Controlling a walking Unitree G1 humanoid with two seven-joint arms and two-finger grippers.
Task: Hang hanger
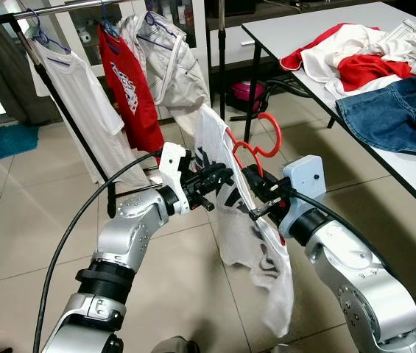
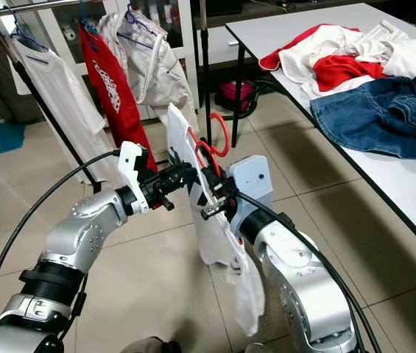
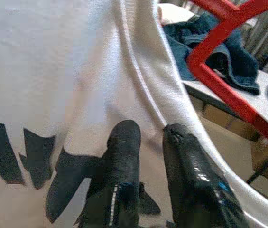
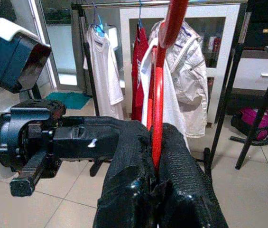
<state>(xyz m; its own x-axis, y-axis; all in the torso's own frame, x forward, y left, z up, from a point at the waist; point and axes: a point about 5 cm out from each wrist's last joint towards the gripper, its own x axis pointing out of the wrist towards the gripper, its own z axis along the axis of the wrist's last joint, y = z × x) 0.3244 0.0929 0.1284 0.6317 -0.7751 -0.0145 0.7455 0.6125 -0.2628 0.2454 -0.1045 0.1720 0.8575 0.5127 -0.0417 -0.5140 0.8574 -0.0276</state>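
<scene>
Right gripper (image 4: 155, 164): 2 black fingers clamped on red plastic hanger (image 1: 255, 147) carrying white printed T-shirt (image 1: 248, 235), mid-air before metal clothes rail (image 1: 68, 7). Left gripper (image 3: 145, 142): fingers nearly closed, against shirt fabric beside hanger.

beige tiled floor (image 1: 38, 213); white table (image 1: 296, 29) right; teal rug (image 1: 1, 141) far left
</scene>
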